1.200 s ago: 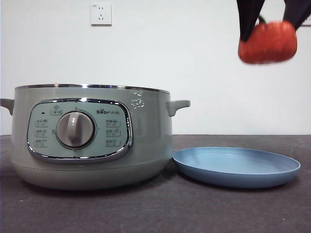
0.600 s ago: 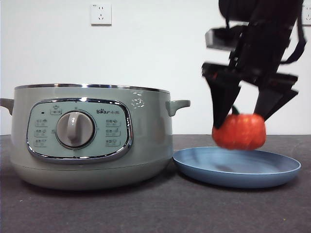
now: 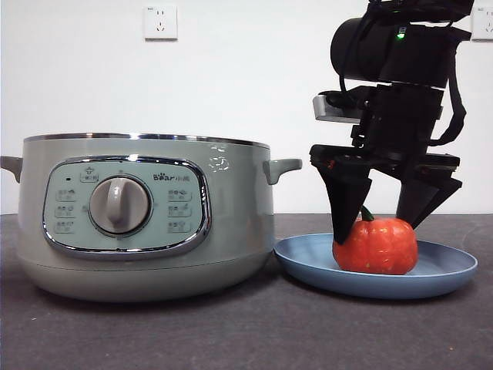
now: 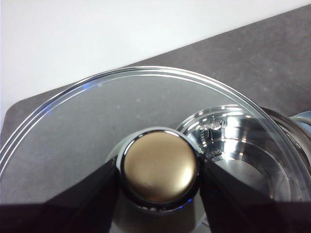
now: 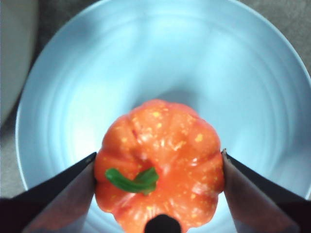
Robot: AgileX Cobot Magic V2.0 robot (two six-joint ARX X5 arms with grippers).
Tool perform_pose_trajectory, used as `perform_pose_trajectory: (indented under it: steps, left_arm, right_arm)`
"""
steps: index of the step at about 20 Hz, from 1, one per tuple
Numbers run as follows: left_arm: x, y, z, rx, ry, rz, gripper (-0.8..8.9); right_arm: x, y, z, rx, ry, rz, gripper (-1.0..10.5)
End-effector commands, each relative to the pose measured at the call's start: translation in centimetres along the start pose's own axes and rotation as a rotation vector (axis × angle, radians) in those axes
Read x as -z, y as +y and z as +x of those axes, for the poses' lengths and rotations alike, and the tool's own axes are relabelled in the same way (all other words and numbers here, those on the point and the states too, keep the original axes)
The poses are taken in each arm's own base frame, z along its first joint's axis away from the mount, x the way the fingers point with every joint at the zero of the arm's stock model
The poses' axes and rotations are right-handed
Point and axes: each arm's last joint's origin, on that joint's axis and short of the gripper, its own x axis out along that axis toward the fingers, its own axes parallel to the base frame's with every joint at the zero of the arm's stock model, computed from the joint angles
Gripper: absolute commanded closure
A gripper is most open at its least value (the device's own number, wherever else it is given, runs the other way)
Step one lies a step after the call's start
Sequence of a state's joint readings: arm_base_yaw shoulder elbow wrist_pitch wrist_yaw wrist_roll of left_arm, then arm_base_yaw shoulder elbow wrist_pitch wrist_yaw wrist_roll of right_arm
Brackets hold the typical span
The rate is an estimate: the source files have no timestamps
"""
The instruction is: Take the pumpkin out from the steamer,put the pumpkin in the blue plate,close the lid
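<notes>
The orange-red pumpkin rests in the blue plate, to the right of the sage-green steamer, which stands open with no lid. My right gripper comes down from above with its jaws against both sides of the pumpkin. In the right wrist view the pumpkin sits mid-plate between the jaws of my right gripper. My left gripper is shut on the knob of the glass lid. It holds the lid aloft, with the steamer's shiny inside seen through the glass. The lid is out of the front view.
The steamer and the plate stand side by side, almost touching, on a dark grey table. A white wall with a socket stands behind. The steamer's side handle sticks out towards the right arm.
My right gripper has come down with the pumpkin from high at the top right until the pumpkin sits in the blue plate. The steamer and plate have not moved.
</notes>
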State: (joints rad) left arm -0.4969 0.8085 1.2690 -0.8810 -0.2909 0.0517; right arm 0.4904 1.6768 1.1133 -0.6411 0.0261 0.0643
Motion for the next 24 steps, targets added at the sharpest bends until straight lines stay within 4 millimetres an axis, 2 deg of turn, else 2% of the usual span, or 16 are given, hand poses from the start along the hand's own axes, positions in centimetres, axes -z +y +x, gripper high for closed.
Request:
perform_pose_trajectory:
  steps: [1, 4, 6, 10, 17, 20, 24]
  left_arm:
    - [-0.7, 0.0, -0.2, 0.031, -0.058, -0.018, 8.22]
    - [-0.8, -0.2, 0.4, 0.037, -0.04, -0.013, 8.22]
    - [-0.9, -0.4, 0.9, 0.046, -0.031, -0.01, 8.22]
    - [-1.5, -1.1, 2.7, 0.122, -0.03, -0.008, 8.22]
    - [-1.9, -3.2, 8.3, 0.256, 0.075, 0.012, 8.22]
    - [-1.6, -4.2, 11.2, 0.309, 0.129, 0.019, 8.22]
    - [-1.2, -5.4, 14.7, 0.336, 0.175, 0.023, 8.22]
  right_arm:
    - [0.2, 0.0, 0.3, 0.0, 0.013, 0.008, 4.0]
    - [0.1, 0.0, 0.2, -0.002, 0.004, 0.008, 4.0]
    - [0.1, 0.0, -0.8, -0.003, -0.022, 0.009, 4.1]
    - [0.5, -0.1, -5.3, -0.012, -0.144, 0.02, 4.1]
    - [3.2, -0.8, -15.1, -0.023, -0.458, 0.037, 4.1]
    - [4.8, -1.1, -18.0, -0.025, -0.559, 0.045, 4.1]
    - [6.3, -1.5, -20.3, -0.021, -0.649, 0.058, 4.1]
